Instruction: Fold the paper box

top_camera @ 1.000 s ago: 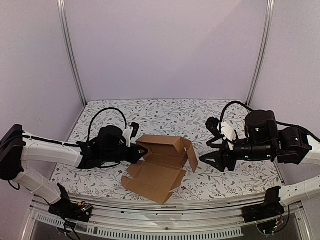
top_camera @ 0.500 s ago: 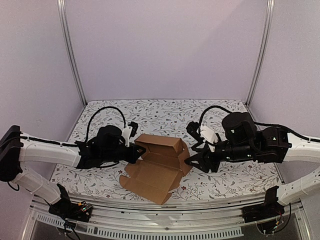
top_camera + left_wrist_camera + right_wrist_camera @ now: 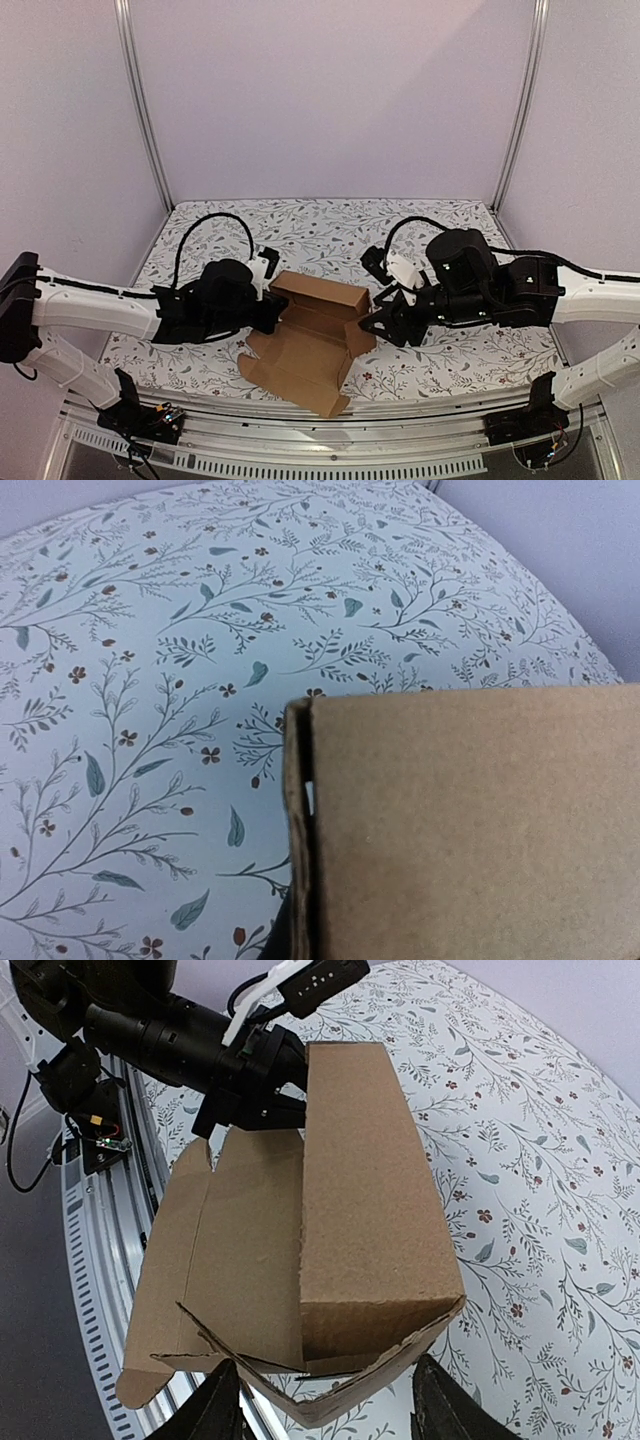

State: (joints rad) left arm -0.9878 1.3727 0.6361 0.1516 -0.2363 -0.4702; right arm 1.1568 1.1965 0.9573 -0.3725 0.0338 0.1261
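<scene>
The paper box (image 3: 312, 328) is brown cardboard, half formed: a raised tube section at the back and flat panels (image 3: 295, 372) spread toward the near edge. My left gripper (image 3: 277, 304) is shut on the box's left end. In the left wrist view the cardboard (image 3: 470, 830) fills the lower right and hides the fingers. My right gripper (image 3: 374, 324) is at the box's right end. In the right wrist view its fingers (image 3: 222, 1405) stand open on either side of the end flap (image 3: 385, 1375), and the left gripper (image 3: 250, 1085) shows at the far end.
A floral cloth (image 3: 330, 225) covers the table. Purple walls with metal posts (image 3: 145, 110) enclose the back and sides. A metal rail (image 3: 300, 425) runs along the near edge, close to the box's flat panels. Black cables loop over both arms.
My right arm has swung left up to the box's right end, its jaws narrowing a little. The right end flap has folded inward. The left gripper keeps its hold and has shifted slightly.
</scene>
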